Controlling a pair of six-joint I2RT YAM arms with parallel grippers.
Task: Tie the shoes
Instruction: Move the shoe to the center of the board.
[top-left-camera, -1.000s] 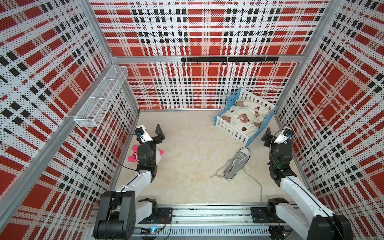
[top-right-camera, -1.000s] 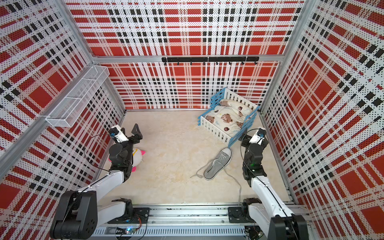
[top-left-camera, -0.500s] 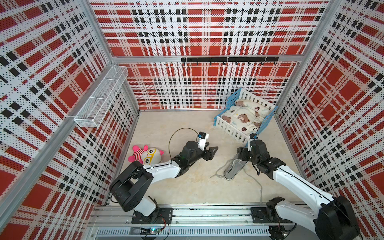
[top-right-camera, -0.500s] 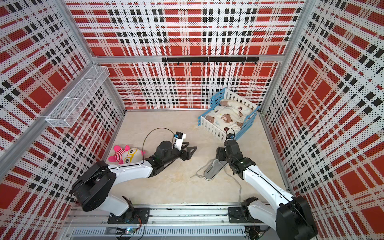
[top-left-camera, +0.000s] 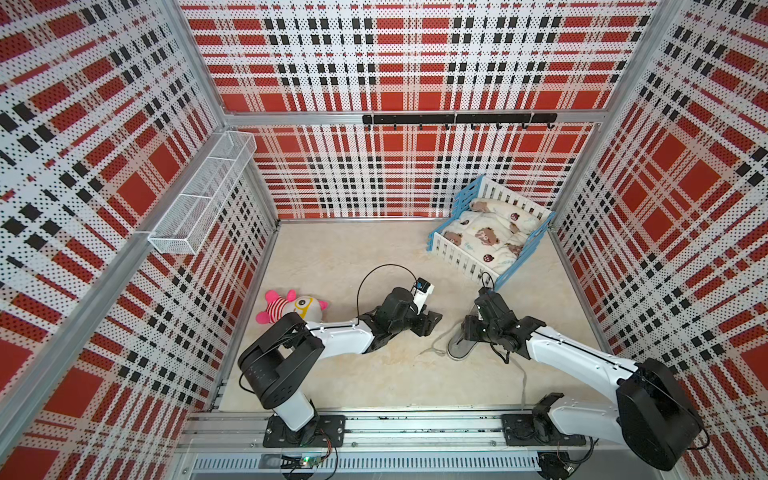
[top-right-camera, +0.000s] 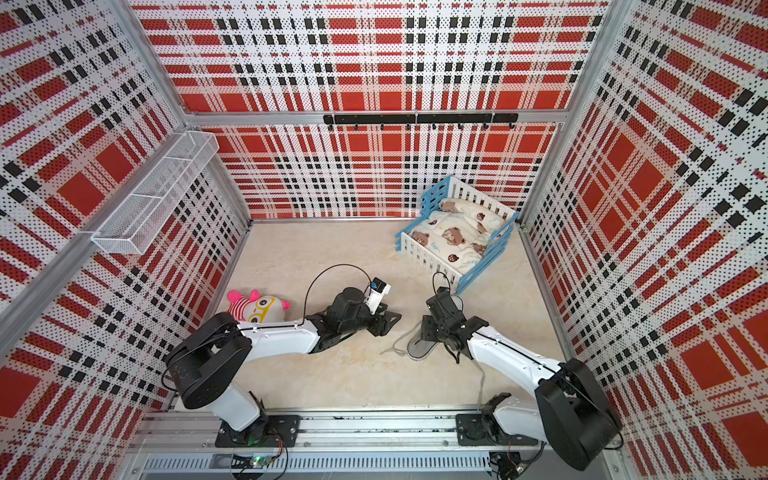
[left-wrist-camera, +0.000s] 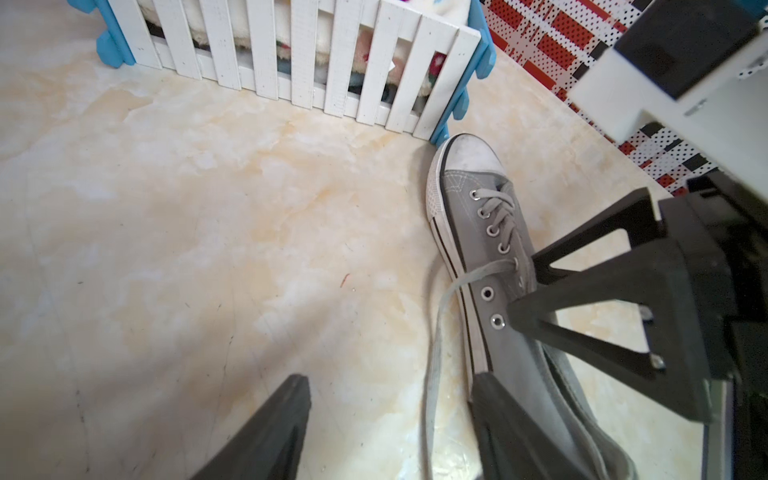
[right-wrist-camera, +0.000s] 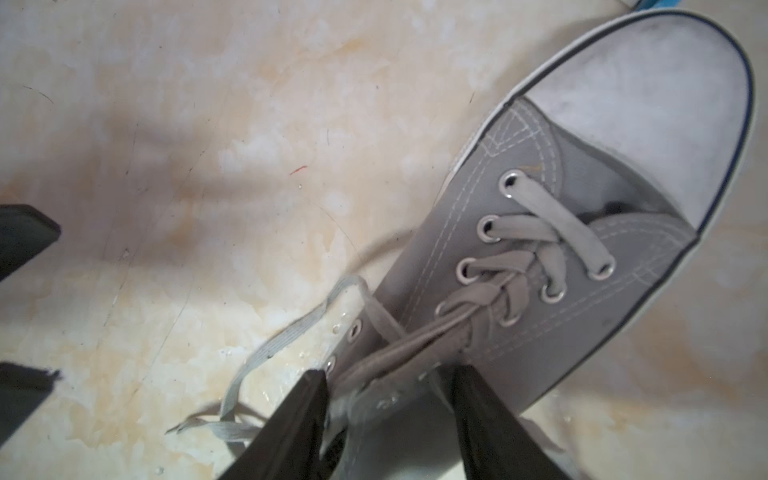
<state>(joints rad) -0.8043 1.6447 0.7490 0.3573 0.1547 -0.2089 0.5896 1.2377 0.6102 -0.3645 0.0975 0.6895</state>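
Observation:
The shoes are one grey canvas sneaker (left-wrist-camera: 478, 232) with a white toe cap, lying on the floor right of centre, toe toward the toy bed. In both top views only its heel end (top-left-camera: 459, 353) (top-right-camera: 417, 353) shows under my right arm. My right gripper (right-wrist-camera: 390, 372) (top-left-camera: 468, 330) (top-right-camera: 428, 328) is low over the shoe (right-wrist-camera: 561, 270), jaws apart, one finger on each side of the laced throat. My left gripper (left-wrist-camera: 390, 378) (top-left-camera: 430, 322) (top-right-camera: 390, 322) stands open beside the shoe. A loose lace (left-wrist-camera: 432, 374) lies on the floor between its fingers.
A blue and white toy bed (top-left-camera: 490, 232) (top-right-camera: 453, 237) with bedding stands just beyond the shoe's toe, its fence (left-wrist-camera: 291, 62) close. A pink-striped plush toy (top-left-camera: 291, 307) (top-right-camera: 255, 307) lies at the left wall. A wire basket (top-left-camera: 203, 199) hangs on that wall.
Both arms have swung in from the side walls to the shoe. Both grippers have narrowed, and the right one has come down over the lacing.

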